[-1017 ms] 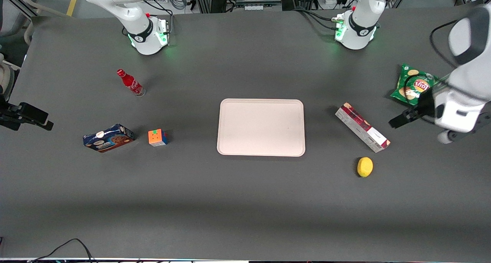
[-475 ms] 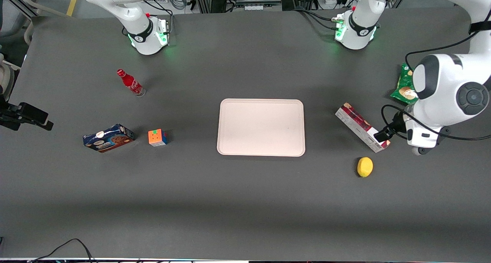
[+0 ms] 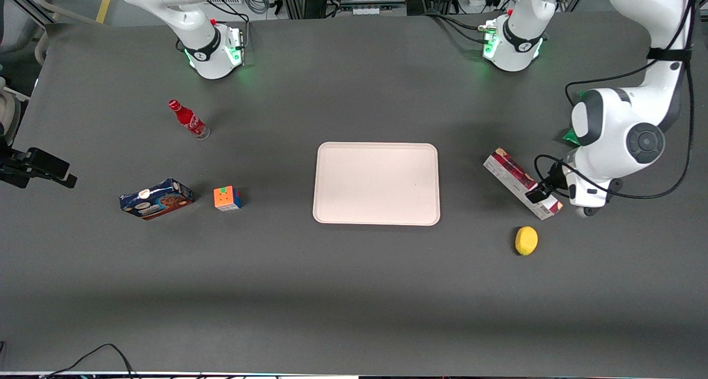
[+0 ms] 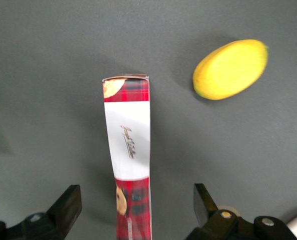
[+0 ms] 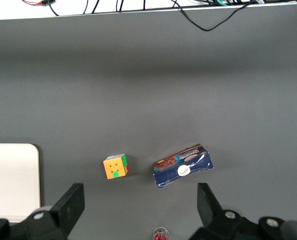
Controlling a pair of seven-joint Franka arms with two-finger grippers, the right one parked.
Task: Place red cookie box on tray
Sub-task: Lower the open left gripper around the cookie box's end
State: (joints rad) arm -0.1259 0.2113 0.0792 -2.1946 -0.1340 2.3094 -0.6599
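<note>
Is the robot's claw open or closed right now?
Open. The gripper hovers over the red cookie box, with one finger on each side of it and dark table showing between them.

Gripper jaws wide astride red cookie box — lemon nearby.

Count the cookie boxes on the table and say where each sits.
2. The red cookie box lies beside the tray, under the open hand. The blue cookie box lies toward the parked arm's end, beside the cube.

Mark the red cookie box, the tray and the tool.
red cookie box (image 3: 511, 173): front view, dark red top face.
tray (image 3: 376, 183): front view, bare middle.
tool (image 4: 137, 210): left wrist view, open, straddling the box.
</note>
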